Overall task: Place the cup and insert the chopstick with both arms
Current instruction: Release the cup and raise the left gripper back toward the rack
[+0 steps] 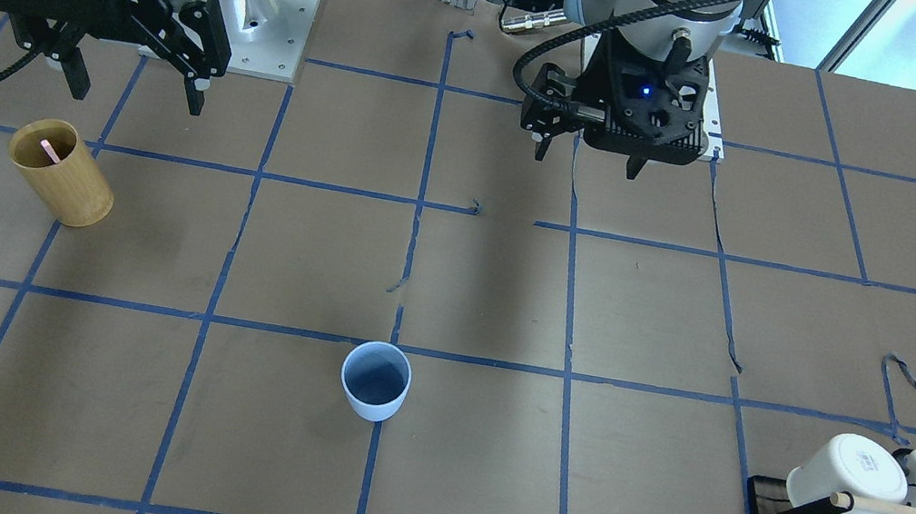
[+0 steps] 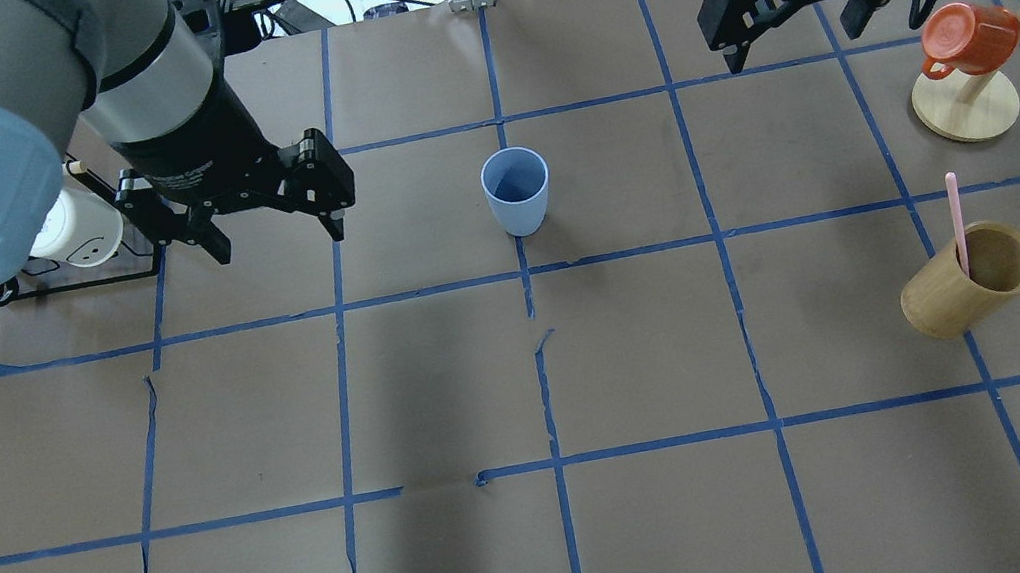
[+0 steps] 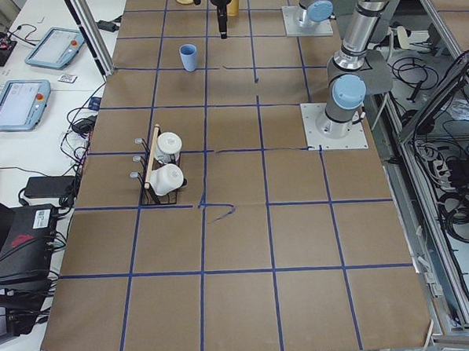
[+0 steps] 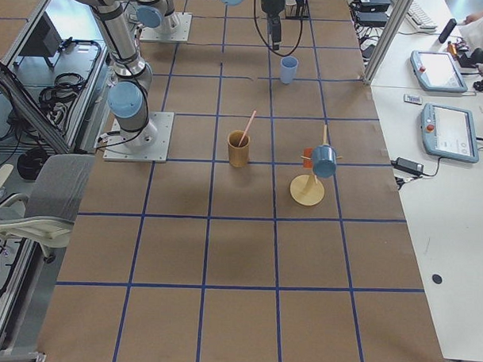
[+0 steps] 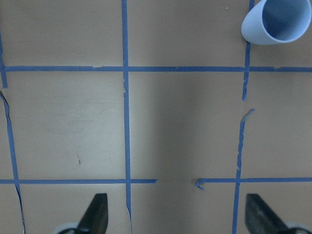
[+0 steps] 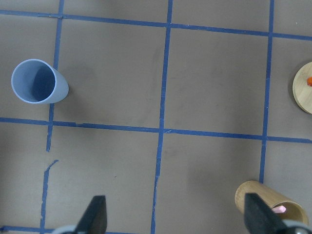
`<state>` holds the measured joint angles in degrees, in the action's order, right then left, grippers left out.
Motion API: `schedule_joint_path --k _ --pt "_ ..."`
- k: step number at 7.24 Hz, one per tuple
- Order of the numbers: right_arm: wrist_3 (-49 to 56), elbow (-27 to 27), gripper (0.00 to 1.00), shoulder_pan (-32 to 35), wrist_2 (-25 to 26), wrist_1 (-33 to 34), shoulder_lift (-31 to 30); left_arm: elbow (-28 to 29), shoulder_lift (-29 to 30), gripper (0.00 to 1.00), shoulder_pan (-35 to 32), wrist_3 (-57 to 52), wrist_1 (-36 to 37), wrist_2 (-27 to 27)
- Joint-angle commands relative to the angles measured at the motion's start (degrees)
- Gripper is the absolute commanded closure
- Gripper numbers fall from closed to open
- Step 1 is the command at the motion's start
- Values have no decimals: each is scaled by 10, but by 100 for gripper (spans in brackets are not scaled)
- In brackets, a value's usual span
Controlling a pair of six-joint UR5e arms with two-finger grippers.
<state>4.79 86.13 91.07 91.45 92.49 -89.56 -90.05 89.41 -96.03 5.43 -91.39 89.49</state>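
Note:
The pale blue cup (image 2: 516,190) stands upright and empty on the brown table, on a tape line near the middle; it also shows in the front view (image 1: 375,382) and both wrist views (image 5: 275,22) (image 6: 39,82). One pale pink chopstick (image 2: 956,220) leans in a tan wooden cup (image 2: 969,279) on my right side. My left gripper (image 2: 279,240) is open and empty, above the table to the left of the blue cup. My right gripper (image 2: 788,48) is open and empty, high above the table between the blue cup and the wooden cup.
A black rack with white mugs (image 2: 72,231) and a wooden rod stands to the left of my left gripper. An orange mug (image 2: 964,42) hangs on a round wooden stand (image 2: 967,112) by my right gripper. Blue tape lines grid the brown table (image 2: 548,544).

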Motion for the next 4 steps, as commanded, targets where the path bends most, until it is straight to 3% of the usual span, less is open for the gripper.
schedule_joint_path --k 1,2,3,4 --pt "75 -11 0 -1 0 -80 23 2 -6 0 60 -106 46 19" --pt "123 -4 0 -2 18 -91 25 1 -8 0 60 -105 45 22" --pt "244 8 0 -22 56 -59 31 -1 -8 0 59 -105 44 22" --pt "360 26 8 -60 53 -43 29 2 -8 0 60 -105 44 21"
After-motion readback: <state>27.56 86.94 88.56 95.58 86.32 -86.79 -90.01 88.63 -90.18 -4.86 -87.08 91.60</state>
